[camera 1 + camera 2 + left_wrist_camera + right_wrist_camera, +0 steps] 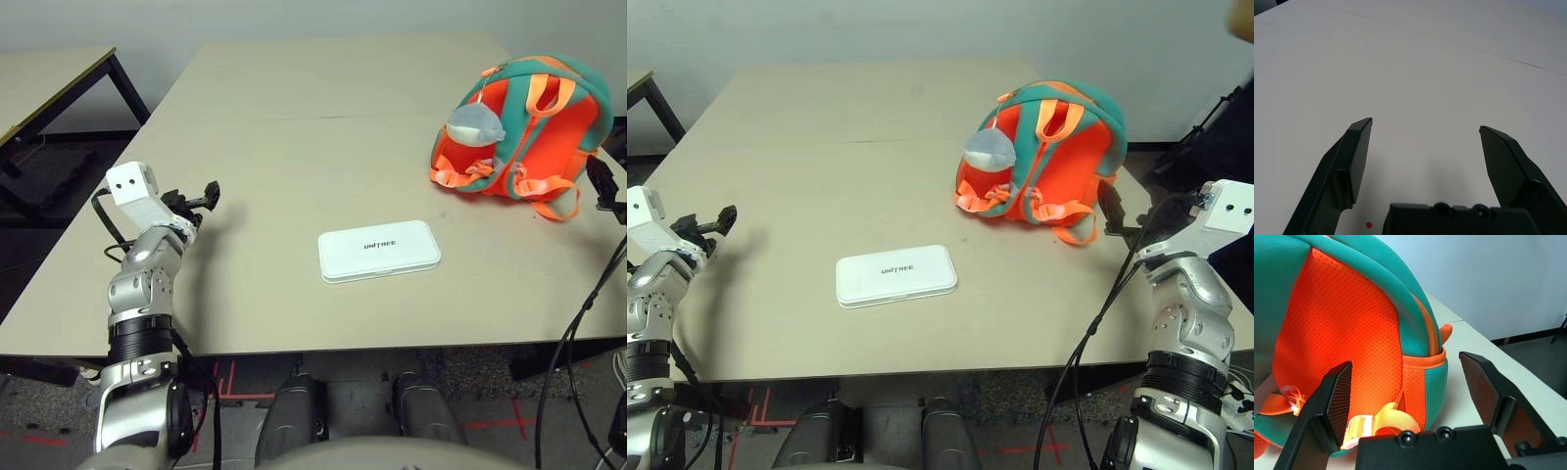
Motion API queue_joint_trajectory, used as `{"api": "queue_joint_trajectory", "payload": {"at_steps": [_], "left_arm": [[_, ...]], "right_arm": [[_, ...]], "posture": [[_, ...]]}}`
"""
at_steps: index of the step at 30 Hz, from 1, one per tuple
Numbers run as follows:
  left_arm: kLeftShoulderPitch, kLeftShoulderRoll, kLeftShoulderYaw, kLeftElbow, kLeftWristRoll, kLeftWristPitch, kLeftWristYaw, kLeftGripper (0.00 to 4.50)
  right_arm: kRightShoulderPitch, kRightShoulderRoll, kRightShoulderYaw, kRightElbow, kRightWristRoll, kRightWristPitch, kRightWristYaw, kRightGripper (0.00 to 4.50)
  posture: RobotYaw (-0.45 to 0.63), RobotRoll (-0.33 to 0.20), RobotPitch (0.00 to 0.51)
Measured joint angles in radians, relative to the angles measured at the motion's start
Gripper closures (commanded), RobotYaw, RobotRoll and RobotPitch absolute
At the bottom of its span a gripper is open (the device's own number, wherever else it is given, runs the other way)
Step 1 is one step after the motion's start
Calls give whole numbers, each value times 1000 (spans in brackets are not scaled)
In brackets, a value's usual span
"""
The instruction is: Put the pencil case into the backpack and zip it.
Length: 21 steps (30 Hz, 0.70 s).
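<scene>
The pencil case lay flat on the surface, outside the backpack, which stood well apart from it. The left hand was open over bare surface; the right hand was open just beside the backpack.

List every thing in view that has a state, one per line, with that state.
pencil case: lying flat on the table, closed, untouched.
backpack: on the table's far right, straps facing the robot; zipper state not visible.
plush charm: hanging on the backpack.
left tool: open, empty, over bare table.
right tool: open, empty, just beside the backpack.
</scene>
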State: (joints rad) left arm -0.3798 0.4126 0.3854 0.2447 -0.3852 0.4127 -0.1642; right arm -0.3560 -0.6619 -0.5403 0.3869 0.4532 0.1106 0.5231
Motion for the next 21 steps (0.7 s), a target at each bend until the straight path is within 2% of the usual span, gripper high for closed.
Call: {"api": "queue_joint_trajectory", "payload": {"at_steps": [2, 6, 10, 13, 15, 16, 20, 21], "left_arm": [[0, 0, 0, 0, 0, 1, 1, 0], [-31, -4, -8, 11, 2, 1, -2, 0], [-56, -3, -24, 26, 3, 2, -32, 0], [-91, 31, -35, 17, -28, 63, -94, 0], [-132, 58, -22, -22, -91, 154, -128, 0], [-158, 75, -2, -51, -156, 253, -143, 0], [-199, 224, 79, -137, -442, 772, -240, 0], [-208, 244, 94, -140, -485, 887, -251, 0]], "right_arm": [[-5, 0, 0, 0, 0, 0, 1, 10], [-19, -26, 1, 12, -2, 1, 14, 10], [-21, -34, 1, 3, 1, 20, 20, 10], [-18, -42, 0, -73, 49, 158, 4, 10], [-11, -71, -9, -134, 102, 300, -14, 10], [2, -98, -17, -179, 143, 407, -22, 10], [53, -214, -67, -362, 366, 926, -50, 10], [53, -233, -73, -385, 413, 1042, -55, 10]], "posture": [[-30, 0, 81], [-51, 0, 101], [-55, 0, 93], [-40, 0, 79], [-21, 0, 65], [-15, 0, 62], [-17, 0, 52], [-18, 0, 55]]}}
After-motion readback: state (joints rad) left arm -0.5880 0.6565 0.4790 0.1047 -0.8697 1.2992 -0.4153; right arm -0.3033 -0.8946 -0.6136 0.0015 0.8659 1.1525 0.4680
